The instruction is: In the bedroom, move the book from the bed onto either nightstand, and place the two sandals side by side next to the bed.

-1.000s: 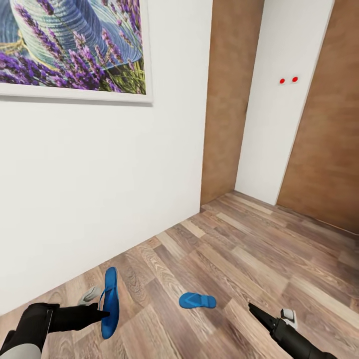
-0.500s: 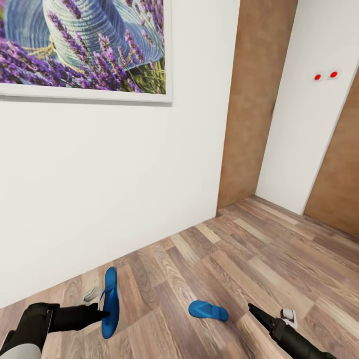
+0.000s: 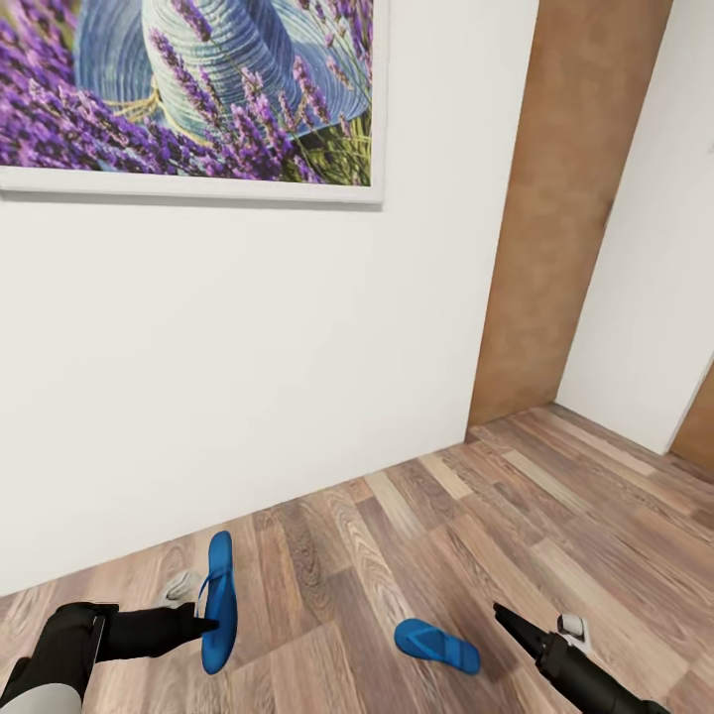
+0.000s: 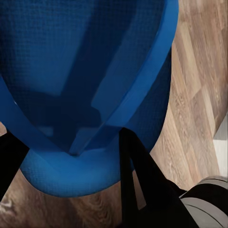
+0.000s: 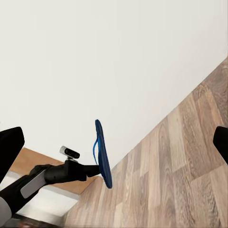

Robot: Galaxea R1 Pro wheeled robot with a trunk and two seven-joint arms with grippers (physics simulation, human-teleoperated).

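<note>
Swung to the left since a second ago, the head camera now shows the lavender picture further right and the red dots on the far wall gone from view; the grippers sit at the same spots in the picture, so it is the view that turned, not the arms. One sandal hangs on edge in the left pincer, which is pinching it by the sole; the left wrist view shows the blue sole close up with a dark finger across it. A second sandal lies flat on the plank floor, near the right pincer, apart from it. Whether the right pincer is spread or pressed together, I cannot tell. White wall stands close ahead.
</note>
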